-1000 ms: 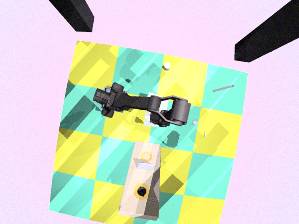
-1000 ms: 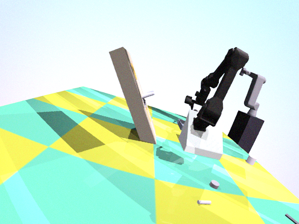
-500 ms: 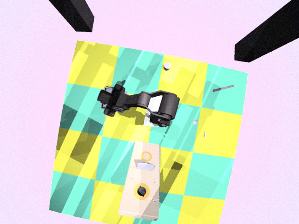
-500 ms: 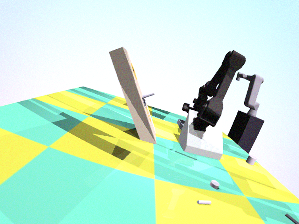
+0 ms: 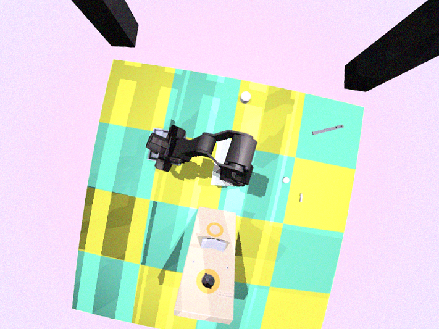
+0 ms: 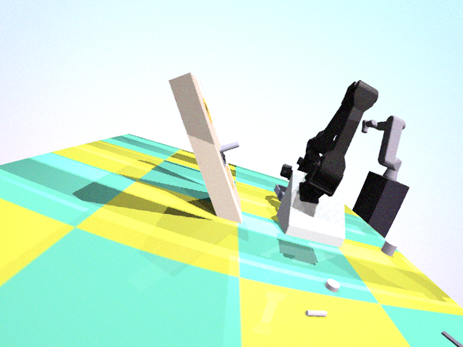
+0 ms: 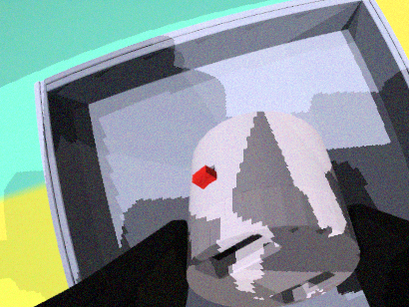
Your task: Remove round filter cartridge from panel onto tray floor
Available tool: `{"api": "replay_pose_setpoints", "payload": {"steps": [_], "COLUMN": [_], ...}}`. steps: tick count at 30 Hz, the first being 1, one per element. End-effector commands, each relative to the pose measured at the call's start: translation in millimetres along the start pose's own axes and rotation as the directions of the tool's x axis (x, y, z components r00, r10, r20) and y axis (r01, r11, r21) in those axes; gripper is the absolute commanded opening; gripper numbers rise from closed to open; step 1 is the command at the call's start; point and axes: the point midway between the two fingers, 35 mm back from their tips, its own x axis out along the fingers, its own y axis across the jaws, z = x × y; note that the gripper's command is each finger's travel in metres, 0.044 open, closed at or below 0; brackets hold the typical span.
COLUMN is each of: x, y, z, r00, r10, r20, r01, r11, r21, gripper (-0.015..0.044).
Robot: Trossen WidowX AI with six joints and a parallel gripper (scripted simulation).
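The filter cartridge (image 7: 269, 199) is a pale grey cylinder with a red mark on its side and two dark slots on its face. In the wrist view my gripper (image 7: 268, 228) is shut on it, one black finger at each side. Both are over or within the grey tray (image 7: 125, 75) (image 5: 155, 131) (image 6: 279, 191); I cannot tell if the cartridge touches the floor of the tray. The hand hides the fingers and cartridge in the top view. The service panel (image 5: 190, 301) (image 6: 208, 157) leans back, with a dark round shape (image 5: 207, 280) inside an orange ring.
A silver plate (image 5: 213, 244) (image 6: 229, 147) juts from the panel. The arm's white base (image 6: 313, 232) stands close to the tray. A white cylinder (image 5: 244, 96) (image 6: 389, 248), a small disc (image 5: 285, 179) (image 6: 332, 285), a short pin (image 5: 301, 197) (image 6: 316, 313) and a grey bar (image 5: 327, 129) lie around.
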Motion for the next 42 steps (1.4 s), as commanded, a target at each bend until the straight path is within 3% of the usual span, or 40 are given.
{"api": "replay_pose_setpoints", "payload": {"steps": [1,7,11,17,42], "x": [-0.4,-0.4,-7.3,-61.6,-53.8], "y": [0.1,0.1,0.1,0.4,-0.8], "z": [1.8,1.8,7.0,35.5,33.5], "r00": [1.000,1.000,1.000,1.000,1.000], "r10": [0.000,0.000,0.000,0.001,-0.003], "r20": [0.004,0.004,0.004,0.002,0.013], "r01": [0.000,0.000,0.000,-0.001,0.003], "r11": [1.000,1.000,1.000,1.000,1.000], "r21": [0.001,0.001,0.001,0.000,-0.003], "gripper": [0.0289,0.0440,0.0440,0.0440,0.0440]}}
